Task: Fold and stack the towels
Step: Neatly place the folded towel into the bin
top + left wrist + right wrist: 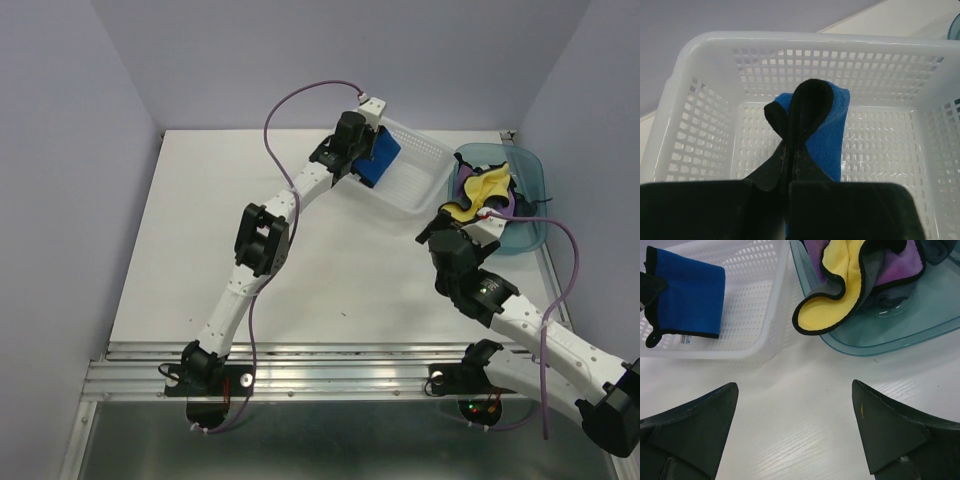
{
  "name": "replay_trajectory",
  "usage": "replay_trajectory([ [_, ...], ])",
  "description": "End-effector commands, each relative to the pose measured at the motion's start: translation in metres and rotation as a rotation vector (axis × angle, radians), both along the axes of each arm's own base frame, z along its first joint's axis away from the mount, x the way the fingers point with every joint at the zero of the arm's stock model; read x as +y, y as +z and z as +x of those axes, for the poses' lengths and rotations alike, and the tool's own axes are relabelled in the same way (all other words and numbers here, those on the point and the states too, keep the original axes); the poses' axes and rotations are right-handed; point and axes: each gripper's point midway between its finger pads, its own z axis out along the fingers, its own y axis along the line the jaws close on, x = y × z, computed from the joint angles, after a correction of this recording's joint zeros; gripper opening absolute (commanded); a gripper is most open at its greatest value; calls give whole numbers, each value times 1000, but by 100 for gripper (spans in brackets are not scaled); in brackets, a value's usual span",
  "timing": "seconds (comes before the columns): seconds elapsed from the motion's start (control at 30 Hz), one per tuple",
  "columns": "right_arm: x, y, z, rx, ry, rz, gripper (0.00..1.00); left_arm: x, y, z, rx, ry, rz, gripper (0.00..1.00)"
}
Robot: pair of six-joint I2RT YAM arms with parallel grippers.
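My left gripper point(792, 150) is shut on the black-edged hem of the folded bright blue towel point(832, 135) and holds it over the white slotted basket point(705, 45). The top view shows the blue towel point(381, 158) hanging at the basket's left end, and it also shows in the right wrist view point(690, 292). My right gripper point(795, 390) is open and empty above the bare table, just short of the teal bin point(900, 335). The yellow towel point(835, 285), the purple towel point(895, 262) and a dark slate one point(940, 250) lie crumpled in the bin.
The basket point(425, 160) and the teal bin point(535, 180) stand side by side at the far right of the white table point(200, 250). Purple cables loop off both arms. The walls close in at the left, back and right.
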Motion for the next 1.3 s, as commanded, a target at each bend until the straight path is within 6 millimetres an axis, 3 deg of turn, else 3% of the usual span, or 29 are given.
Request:
replay_trajectory([
  [0.0, -12, 5, 0, -40, -67, 0, 100, -21, 107, -19, -121, -75, -193, 0],
  [0.1, -12, 6, -1, -51, -64, 13, 100, -27, 128, -33, -137, -98, -209, 0],
  [0.2, -12, 8, -3, -58, -61, 23, 100, -38, 135, -48, -121, -132, -230, 0],
  [0.4, -12, 7, -4, -60, -51, 32, 100, -38, 143, -54, -101, -133, -256, 0],
  [0.5, -11, 5, -3, -54, -49, 28, 100, -37, 127, -51, -72, -120, -238, 0],
  [0.6, -10, 4, -2, -45, -50, 21, 100, -40, 92, -50, -5, -129, -197, 0],
  [0.73, -11, 3, -1, -44, -62, 16, 100, -37, 70, -43, 50, -127, -192, 0],
  [1.0, -11, -2, 2, -27, -74, -6, 100, -22, 49, -21, 64, -102, -213, 0],
  [1.1, -12, 0, 2, -28, -84, -9, 100, -24, 31, -15, 79, -119, -207, 0],
  [1.27, -12, -2, 3, -28, -85, -13, 100, -15, 25, -7, 61, -83, -175, 0],
])
